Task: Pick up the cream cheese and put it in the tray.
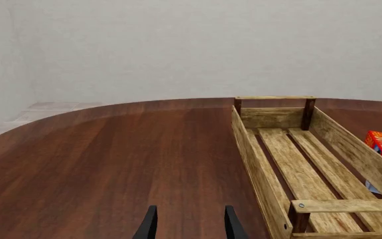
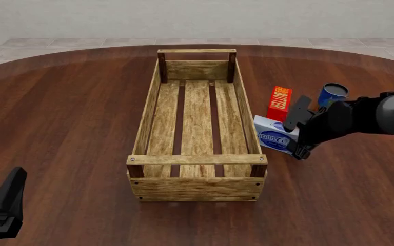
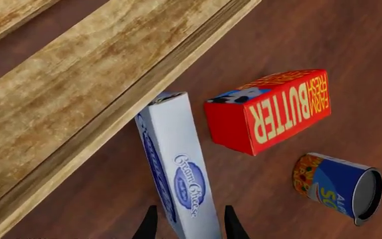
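The cream cheese (image 2: 274, 135) is a white-grey box with a blue oval logo. It stands tilted on the table just right of the tray (image 2: 146, 119), with its far end at the tray's side plank. My right gripper (image 2: 295, 134) is open, one finger on each side of the box's near end. In the right wrist view the box (image 3: 181, 164) runs between the fingertips of that gripper (image 3: 189, 223). My left gripper (image 2: 12, 187) is open and empty at the near left, far from the tray; the left wrist view shows it (image 1: 189, 221) over bare wood.
A red butter box (image 2: 280, 103) lies just beyond the cream cheese, and a blue can (image 2: 332, 94) stands right of it. Both show in the right wrist view: the butter box (image 3: 270, 109) and the can (image 3: 337, 186). The tray holds nothing.
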You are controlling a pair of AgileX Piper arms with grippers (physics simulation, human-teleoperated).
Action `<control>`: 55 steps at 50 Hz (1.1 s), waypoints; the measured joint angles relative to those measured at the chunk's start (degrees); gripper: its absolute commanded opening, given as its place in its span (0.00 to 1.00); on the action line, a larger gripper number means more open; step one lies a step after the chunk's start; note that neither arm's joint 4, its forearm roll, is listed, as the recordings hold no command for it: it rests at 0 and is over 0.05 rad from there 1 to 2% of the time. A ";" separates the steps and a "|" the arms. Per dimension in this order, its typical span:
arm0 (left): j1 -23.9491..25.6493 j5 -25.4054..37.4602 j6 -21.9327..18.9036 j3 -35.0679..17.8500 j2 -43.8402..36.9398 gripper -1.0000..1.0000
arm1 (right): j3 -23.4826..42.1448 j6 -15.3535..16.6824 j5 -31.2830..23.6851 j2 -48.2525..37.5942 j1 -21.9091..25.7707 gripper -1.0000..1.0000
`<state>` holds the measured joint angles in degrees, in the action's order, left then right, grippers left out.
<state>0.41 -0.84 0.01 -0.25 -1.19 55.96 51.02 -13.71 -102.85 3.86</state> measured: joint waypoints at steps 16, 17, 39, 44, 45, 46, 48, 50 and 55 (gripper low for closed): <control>0.03 0.08 -0.01 0.01 0.08 1.00 | -2.54 4.08 1.35 2.78 -0.40 0.00; 0.03 0.08 -0.01 0.01 0.08 1.00 | -2.70 4.25 1.45 2.92 -0.45 0.00; 0.04 0.00 -0.02 0.00 -0.02 1.00 | -8.16 4.75 2.41 7.48 -1.64 0.00; 0.05 -0.09 -0.02 0.02 -0.09 1.00 | -9.91 4.44 2.02 9.26 -1.57 0.00; 0.05 -0.11 -0.02 0.02 -0.11 1.00 | -10.21 4.37 1.93 9.63 -1.57 0.00; 0.05 -0.12 -0.02 0.03 -0.12 1.00 | -10.51 4.32 1.82 10.02 -1.57 0.00; 0.05 -0.12 -0.02 0.03 -0.12 1.00 | -11.08 4.19 1.54 10.87 -1.60 0.00; 0.05 -0.11 -0.02 0.03 -0.10 1.00 | -11.64 4.07 1.20 11.81 -1.62 0.00; 0.05 -0.08 -0.02 0.04 -0.05 1.00 | -13.04 3.84 0.01 14.60 -1.67 0.00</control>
<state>0.46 -0.91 -0.01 -0.22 -1.24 42.92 54.86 -13.70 -88.25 2.19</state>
